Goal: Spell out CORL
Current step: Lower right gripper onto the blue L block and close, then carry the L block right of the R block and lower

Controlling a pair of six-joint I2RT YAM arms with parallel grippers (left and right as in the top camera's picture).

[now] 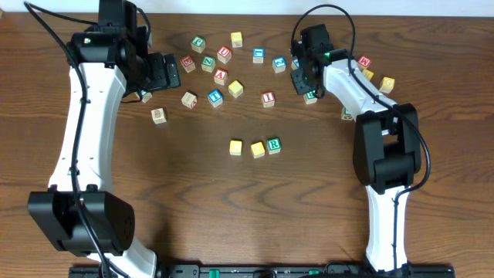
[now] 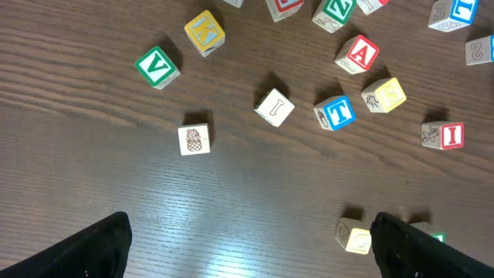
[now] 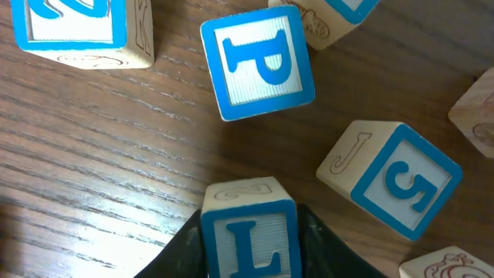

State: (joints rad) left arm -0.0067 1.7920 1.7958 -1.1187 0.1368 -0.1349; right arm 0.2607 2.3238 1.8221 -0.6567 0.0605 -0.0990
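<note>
A yellow block [image 1: 235, 147], a second yellow block [image 1: 258, 150] and the green R block [image 1: 273, 145] sit in a row on the surface [image 1: 231, 216], so only the blue L block [image 3: 248, 228] is left, squeezed by the right hand [image 3: 249, 255] at the upper centre-right, while the left hand [image 2: 255, 255] hangs wide open.

overhead top-down, wrist views close above table [image 1: 309, 201]

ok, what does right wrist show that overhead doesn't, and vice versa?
Right wrist only: blue L cube pinched in the right gripper, blue P cube and blue 5 cube beside it. Overhead only: two yellow cubes and green R cube in a row mid-table, open left gripper. Both: wooden table, loose cubes around the right gripper.
</note>
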